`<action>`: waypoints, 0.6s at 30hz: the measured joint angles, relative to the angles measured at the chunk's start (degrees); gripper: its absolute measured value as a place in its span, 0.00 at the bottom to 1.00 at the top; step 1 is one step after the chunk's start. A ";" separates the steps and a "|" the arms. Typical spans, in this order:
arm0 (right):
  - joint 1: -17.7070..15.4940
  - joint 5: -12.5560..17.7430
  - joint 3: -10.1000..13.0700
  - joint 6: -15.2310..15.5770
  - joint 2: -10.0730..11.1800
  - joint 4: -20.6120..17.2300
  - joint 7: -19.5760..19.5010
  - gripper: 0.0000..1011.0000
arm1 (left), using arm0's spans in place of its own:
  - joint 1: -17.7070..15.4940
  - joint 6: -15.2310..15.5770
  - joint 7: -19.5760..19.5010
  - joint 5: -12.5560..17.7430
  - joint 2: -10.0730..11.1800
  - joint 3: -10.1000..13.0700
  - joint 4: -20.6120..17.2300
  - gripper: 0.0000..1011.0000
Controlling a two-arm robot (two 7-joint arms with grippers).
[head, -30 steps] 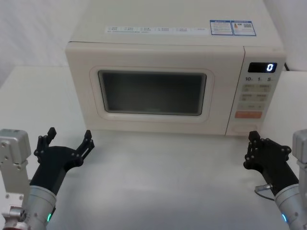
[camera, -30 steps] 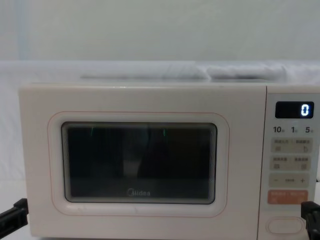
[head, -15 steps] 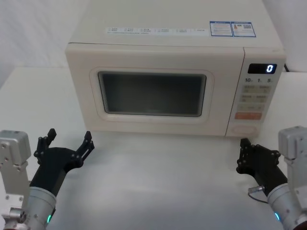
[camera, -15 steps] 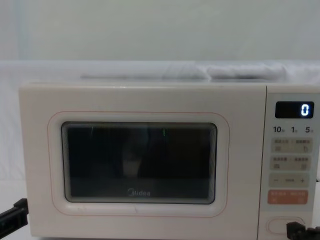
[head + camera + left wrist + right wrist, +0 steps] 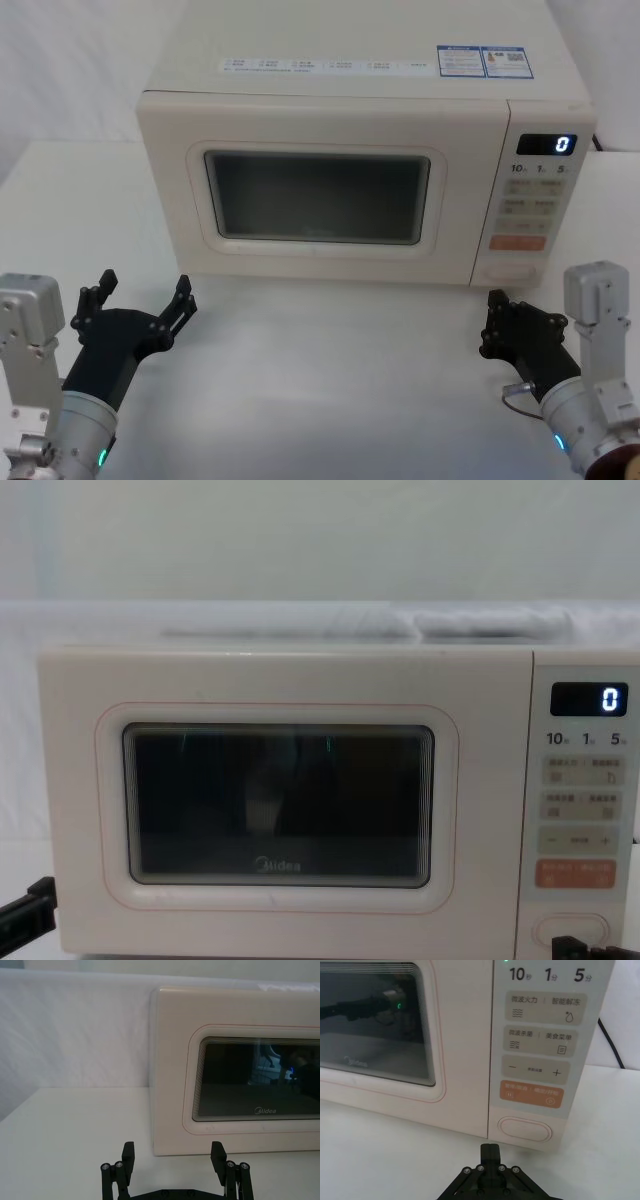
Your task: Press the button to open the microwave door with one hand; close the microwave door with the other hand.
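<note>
Sitting shut, microwave door (window dark), right tool closed nearby

A plain white surface spreads across the near part of the scene and runs back on the left and right. Behind it, white cloth with faint creases covers the far side. On the far right a thin black cable drops down against the white backdrop to the surface.

Left gripper, fingers spread, faces the shut microwave door.
</note>
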 joint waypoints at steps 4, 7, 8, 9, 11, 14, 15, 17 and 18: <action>0.66 0.50 0.41 0.00 -0.55 0.74 0.27 0.00 | 0.00 0.00 0.00 0.00 0.00 0.00 0.00 0.99; 1.04 0.73 0.61 0.07 -0.88 1.10 0.32 0.00 | 0.00 0.00 0.00 0.00 0.00 0.00 0.00 0.99; 1.15 0.76 0.66 0.10 -0.94 1.19 0.33 0.00 | 0.00 0.00 0.00 0.00 0.00 0.00 0.00 0.99; 1.26 0.80 0.70 0.15 -1.00 1.26 0.34 0.00 | 0.00 0.00 0.00 0.00 0.00 0.00 0.00 0.99; 1.58 1.05 0.87 0.31 -1.24 1.62 0.41 0.00 | 0.00 0.00 0.00 0.00 0.00 0.00 0.00 0.99; 2.04 1.31 1.02 0.48 -1.51 2.17 0.44 0.00 | 0.00 0.00 0.00 0.00 0.00 0.00 0.00 0.99; 2.19 1.33 1.07 0.50 -1.58 2.37 0.44 0.00 | 0.00 0.00 0.00 0.00 0.00 0.00 0.00 0.99; 2.60 1.34 1.14 0.55 -1.74 2.91 0.43 0.00 | 0.00 0.00 0.00 0.00 0.00 0.00 0.00 0.99; 2.76 1.33 1.17 0.56 -1.79 3.12 0.42 0.00 | 0.00 0.00 0.00 0.00 0.00 0.00 0.00 0.99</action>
